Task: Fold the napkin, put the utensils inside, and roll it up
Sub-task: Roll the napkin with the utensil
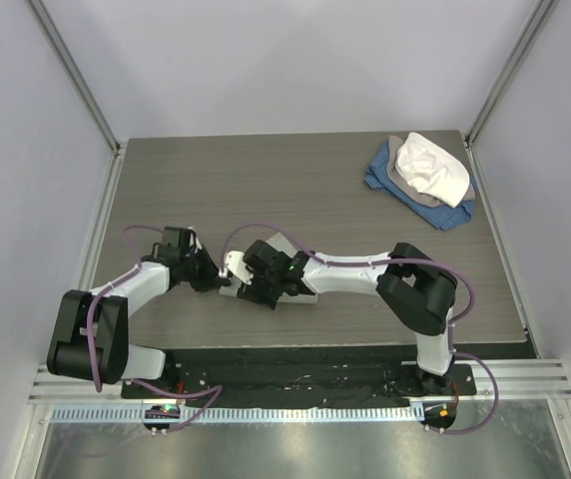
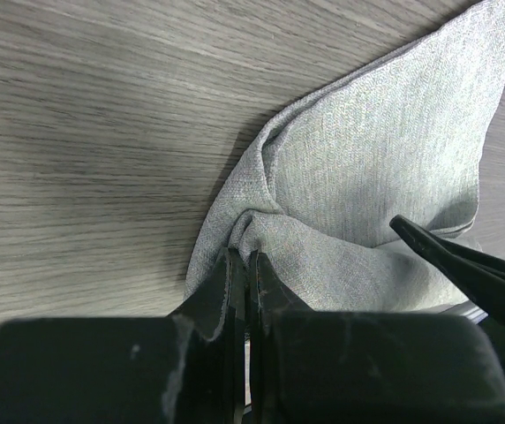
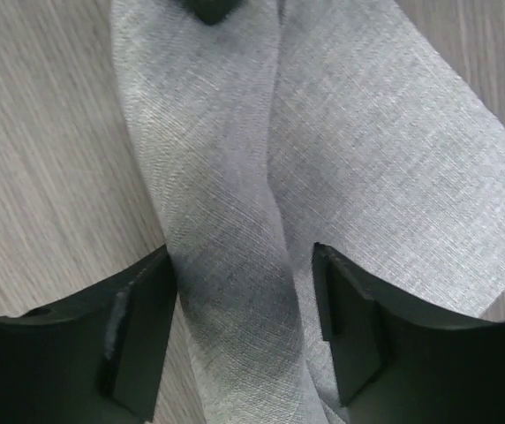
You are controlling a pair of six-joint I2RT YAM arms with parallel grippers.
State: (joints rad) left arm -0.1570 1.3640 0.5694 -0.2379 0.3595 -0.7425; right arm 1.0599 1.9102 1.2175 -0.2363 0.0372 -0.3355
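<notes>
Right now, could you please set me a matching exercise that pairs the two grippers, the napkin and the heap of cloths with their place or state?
Things:
1. left gripper
2. right gripper
3. napkin
4. heap of cloths

Places or states:
A. piled at the far right corner of the table
B. open, jaws either side of a raised fold
C. shut, pinching a cloth edge
D. light grey, bunched on the wood between both grippers

Pairs: 1-C; 2-B; 3-D; 4-A
</notes>
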